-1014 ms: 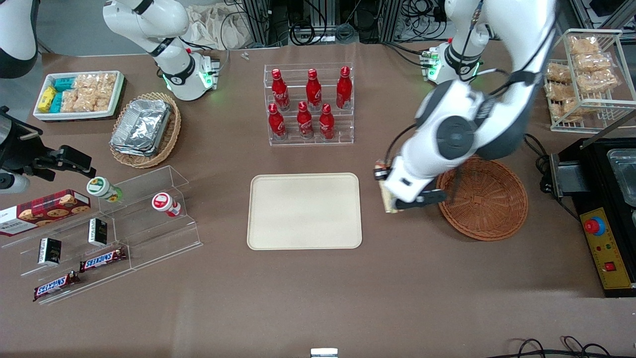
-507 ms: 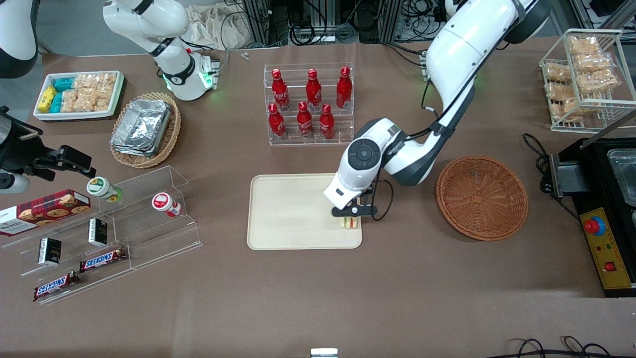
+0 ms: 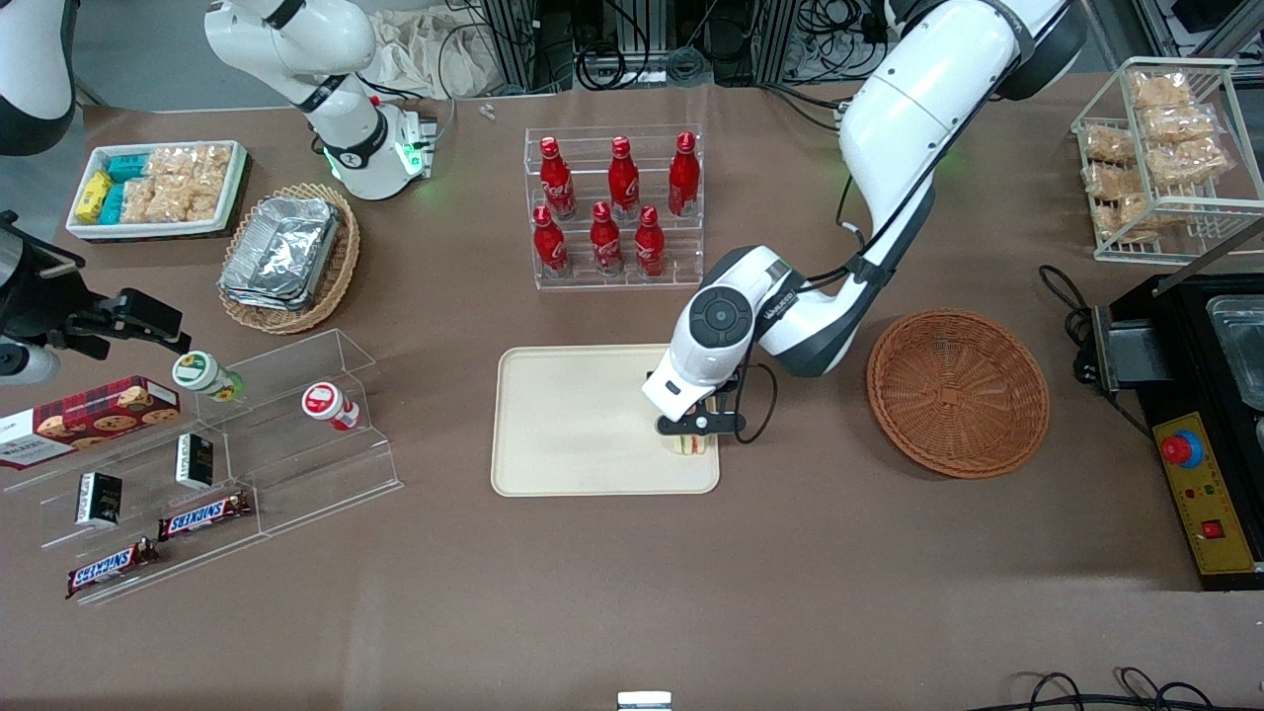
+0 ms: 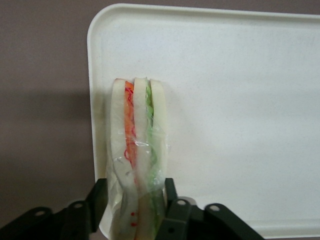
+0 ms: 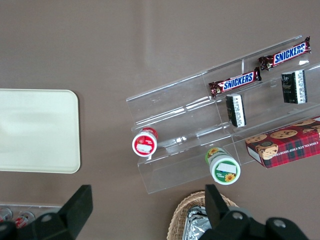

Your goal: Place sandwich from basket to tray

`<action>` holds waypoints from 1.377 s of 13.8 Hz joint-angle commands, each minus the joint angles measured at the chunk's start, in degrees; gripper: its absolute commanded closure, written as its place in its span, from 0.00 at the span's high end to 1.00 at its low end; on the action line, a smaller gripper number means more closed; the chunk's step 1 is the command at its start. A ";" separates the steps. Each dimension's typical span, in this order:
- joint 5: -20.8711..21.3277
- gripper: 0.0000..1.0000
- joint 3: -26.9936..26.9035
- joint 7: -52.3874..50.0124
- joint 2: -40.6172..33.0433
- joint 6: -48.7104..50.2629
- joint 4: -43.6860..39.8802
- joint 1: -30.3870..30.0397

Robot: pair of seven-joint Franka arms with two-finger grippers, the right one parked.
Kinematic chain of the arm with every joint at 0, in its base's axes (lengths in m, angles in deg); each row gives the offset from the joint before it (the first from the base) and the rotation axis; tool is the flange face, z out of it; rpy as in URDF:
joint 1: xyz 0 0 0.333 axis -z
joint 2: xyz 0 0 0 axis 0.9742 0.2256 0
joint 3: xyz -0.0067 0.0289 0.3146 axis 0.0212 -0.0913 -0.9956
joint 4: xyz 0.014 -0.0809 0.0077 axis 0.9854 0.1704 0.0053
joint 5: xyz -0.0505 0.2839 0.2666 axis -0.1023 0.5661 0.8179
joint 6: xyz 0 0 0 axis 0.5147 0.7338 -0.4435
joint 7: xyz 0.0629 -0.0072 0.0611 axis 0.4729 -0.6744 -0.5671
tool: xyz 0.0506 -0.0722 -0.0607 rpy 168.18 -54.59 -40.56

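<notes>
The beige tray (image 3: pixel 583 415) lies at the middle of the table and also shows in the left wrist view (image 4: pixel 240 100). My left gripper (image 3: pixel 696 427) is low over the tray's corner nearest the round reddish-brown basket (image 3: pixel 958 392) and the front camera. It is shut on the wrapped sandwich (image 3: pixel 694 444). In the wrist view the sandwich (image 4: pixel 136 140) stands on edge between the fingers (image 4: pixel 170 192), with white bread and orange, red and green layers, just inside the tray's rim. The basket holds nothing.
A clear rack of red bottles (image 3: pixel 617 207) stands farther from the camera than the tray. A clear stepped shelf with snacks (image 3: pixel 217 444), a tan basket of foil trays (image 3: pixel 291 255) and a white snack tray (image 3: pixel 158 188) lie toward the parked arm's end. A wire rack (image 3: pixel 1165 148) and a black box (image 3: pixel 1200 464) stand beside the basket.
My gripper carried the sandwich from beside the basket to the tray's corner. In the last half second it only shifted slightly, still over that corner.
</notes>
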 commanded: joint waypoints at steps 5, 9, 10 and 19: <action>1.21 1.00 -0.39 -1.80 -14.64 18.02 -1.54 -4.12; -0.36 1.00 -0.13 5.03 -20.02 23.31 -1.45 -12.65; -2.02 1.00 -0.13 8.27 -20.99 24.54 -1.28 -15.19; -13.11 1.00 -14.08 40.80 -30.92 37.64 -0.22 -23.05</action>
